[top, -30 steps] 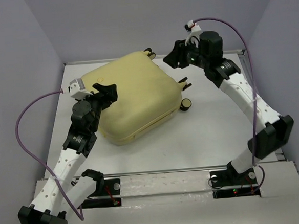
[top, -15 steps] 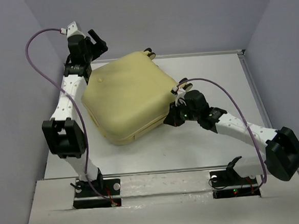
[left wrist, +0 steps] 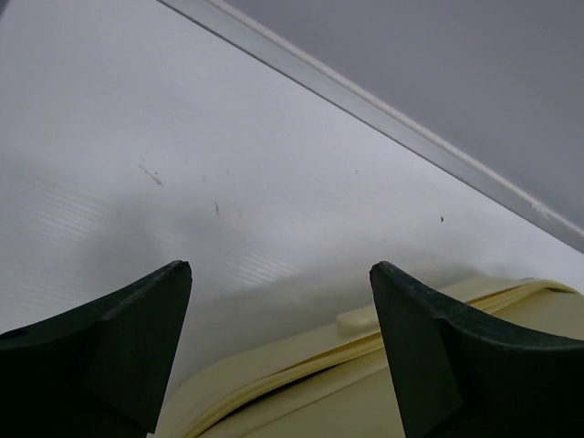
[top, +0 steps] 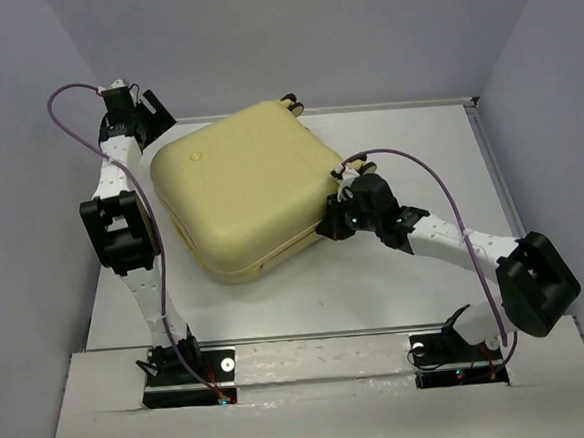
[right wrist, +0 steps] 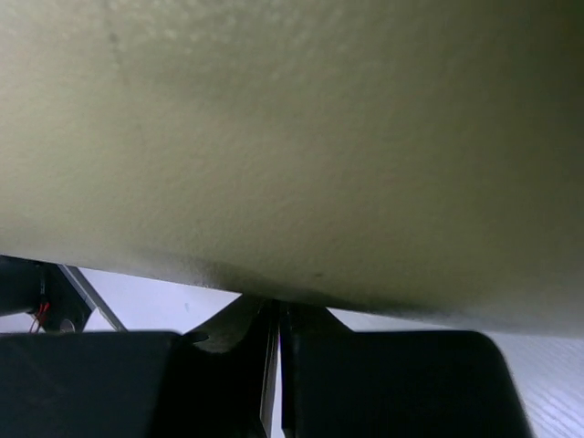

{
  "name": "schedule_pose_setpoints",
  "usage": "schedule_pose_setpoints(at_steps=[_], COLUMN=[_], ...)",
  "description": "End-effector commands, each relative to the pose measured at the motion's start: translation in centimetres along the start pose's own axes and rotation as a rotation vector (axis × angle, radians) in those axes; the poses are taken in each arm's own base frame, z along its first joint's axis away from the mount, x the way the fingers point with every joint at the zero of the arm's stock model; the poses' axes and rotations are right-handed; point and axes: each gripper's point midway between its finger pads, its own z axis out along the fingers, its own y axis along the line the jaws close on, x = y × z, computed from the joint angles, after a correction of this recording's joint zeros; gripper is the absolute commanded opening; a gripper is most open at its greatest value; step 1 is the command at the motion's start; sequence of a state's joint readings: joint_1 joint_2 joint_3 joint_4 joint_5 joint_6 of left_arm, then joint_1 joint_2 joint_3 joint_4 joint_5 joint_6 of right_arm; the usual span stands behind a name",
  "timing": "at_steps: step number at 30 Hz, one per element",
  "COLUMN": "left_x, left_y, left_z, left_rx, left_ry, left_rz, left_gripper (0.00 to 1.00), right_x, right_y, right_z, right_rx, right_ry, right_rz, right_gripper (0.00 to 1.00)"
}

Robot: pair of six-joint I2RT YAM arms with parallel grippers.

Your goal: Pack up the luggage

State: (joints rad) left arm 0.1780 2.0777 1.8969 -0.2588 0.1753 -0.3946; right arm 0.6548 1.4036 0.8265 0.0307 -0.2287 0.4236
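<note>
the left gripper (left wrist: 278,274) has shifted into the far-left corner, jaws wide, just beside the luggage (top: 245,192); the right gripper (top: 328,226), pinched together, touches its right edge.

- The suitcase (top: 245,197) is a large pale-yellow hard shell with rounded corners. It lies flat and closed on the tabletop (top: 308,298), turned at an angle to the edges.
- Its broad top face is smooth, with one small round dimple towards the left pincer (top: 149,114).
- A seam runs round the side wall; the left wrist view shows it as a thin dark line just under that pincer, which is apart from the shell.
- Small dark wheels (top: 291,102) stick out at the far corner, and more show just beyond the right pincer (top: 331,226).
- The right pincer sits against the near right side wall, whose grainy yellow surface (right wrist: 292,137) fills its camera view.
</note>
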Motion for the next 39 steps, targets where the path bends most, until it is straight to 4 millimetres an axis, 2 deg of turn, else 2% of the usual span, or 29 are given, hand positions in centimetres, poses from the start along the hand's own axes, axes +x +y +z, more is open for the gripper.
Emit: schedule_pose_setpoints(at_steps=[1,2,5,7,8,9,12,13,15,17,18,19,21,22,23,24,25,26,27,28,29,30,31,32,33,35,36,38,39], left_x=[2.8,4.5,6.2,7.4,7.8,8.6,9.9,9.9,10.6,8.6,7.2,5.1,1.3,-0.7,-3.0,-4.3,-5.0,-5.3,-5.0,-2.5,-0.9,2.3,4.3,8.3,12.3,16.4,19.8,22.4,24.5], left_y=[-2.5,-2.0,-2.2,-1.7,-1.3,-1.0,-1.1,-1.2,-1.0,-1.3,-1.7,-2.4,-4.1,-5.2,-6.4,-7.9,-8.9,-9.6,-10.6,-13.7,-14.5,-14.7,-15.7,-18.0,-17.7,-18.4,-18.3,-18.2,-17.8], left_z=[-0.2,0.1,-1.0,-2.4,-2.9,-4.2,-6.9,-7.7,-9.0,-10.9,-11.8,-13.5,-16.2,-18.6,-20.7,-23.5,-25.2,-26.6,-29.0,-30.1,-30.7,-30.0,-31.6,-32.6,-31.8,-33.6,-34.7,-36.0,-37.2], left_rx=[0.117,0.118,0.141,0.139,0.124,0.120,0.141,0.153,0.158,0.143,0.141,0.142,0.168,0.189,0.215,0.250,0.267,0.266,0.290,0.365,0.369,0.368,0.426,0.509,0.513,0.578,0.608,0.650,0.697], left_ry=[0.092,0.124,0.146,0.148,0.143,0.143,0.131,0.122,0.103,0.030,-0.008,-0.076,-0.183,-0.255,-0.321,-0.379,-0.414,-0.447,-0.479,-0.444,-0.430,-0.372,-0.352,-0.280,-0.201,-0.140,-0.093,-0.045,-0.004], left_rz=[0.022,0.006,-0.010,-0.017,-0.015,-0.022,-0.044,-0.047,-0.050,-0.044,-0.045,-0.044,-0.046,-0.048,-0.042,-0.028,-0.015,-0.004,0.038,0.084,0.107,0.131,0.144,0.176,0.195,0.198,0.218,0.183,0.195], left_gripper=[0.90,0.90,0.90,0.90,0.90,0.90,0.90,0.90,0.90,0.91,0.92,0.93,0.95,0.97,0.97,0.98,0.98,0.98,0.98,0.97,0.97,0.96,0.95,0.94,0.93,0.90,0.83,0.76,0.66], right_x=[-6.6,-7.7,-10.2,-12.7,-13.6,-15.2,-18.4,-18.0,-18.7,-17.7,-17.6,-15.8,-14.4,-14.4,-12.3,-12.0,-11.0,-10.6,-8.3,-7.8,-7.4,-6.7,-6.2,-5.7,-4.9,-4.7,-4.1,-4.6,-4.5], right_y=[-1.1,-1.1,-2.7,-3.0,-4.3,-3.8,-5.0,-6.0,-6.3,-6.6,-5.8,-6.2,-6.2,-5.5,-6.0,-5.5,-5.5,-5.2,-5.4,-5.2,-4.9,-4.4,-4.2,-4.3,-3.0,-1.5,0.1,1.7,2.6], right_z=[0.3,0.2,-0.3,-0.7,-0.6,-0.8,-0.4,0.0,-0.2,-0.5,-1.7,-1.9,-2.7,-4.0,-4.0,-5.0,-5.2,-5.5,-5.3,-5.4,-5.6,-5.6,-5.5,-5.3,-4.8,-4.3,-3.8,-3.5,-3.3], right_rx=[0.068,0.064,0.079,0.068,0.080,0.044,0.024,0.030,0.025,0.044,0.030,0.038,0.045,0.038,0.047,0.041,0.037,0.019,-0.004,-0.016,-0.030,-0.070,-0.085,-0.093,-0.126,-0.155,-0.178,-0.198,-0.203], right_ry=[-0.184,-0.204,-0.242,-0.283,-0.293,-0.312,-0.336,-0.315,-0.291,-0.262,-0.276,-0.248,-0.241,-0.261,-0.229,-0.243,-0.233,-0.244,-0.207,-0.207,-0.208,-0.191,-0.178,-0.169,-0.143,-0.131,-0.112,-0.118,-0.121], right_rz=[-0.020,-0.023,-0.020,-0.020,-0.013,-0.024,-0.035,-0.021,-0.013,-0.010,-0.018,-0.006,-0.002,-0.011,0.005,0.001,0.012,0.012,0.028,0.029,0.031,0.031,0.037,0.048,0.029,0.000,-0.027,-0.049,-0.057], right_gripper=[0.07,0.07,0.07,0.07,0.07,0.07,0.07,0.07,0.07,0.17,0.23,0.36,0.42,0.45,0.46,0.46,0.46,0.40,0.34,0.31,0.24,0.21,0.19,0.15,0.14,0.13,0.13,0.12,0.12])
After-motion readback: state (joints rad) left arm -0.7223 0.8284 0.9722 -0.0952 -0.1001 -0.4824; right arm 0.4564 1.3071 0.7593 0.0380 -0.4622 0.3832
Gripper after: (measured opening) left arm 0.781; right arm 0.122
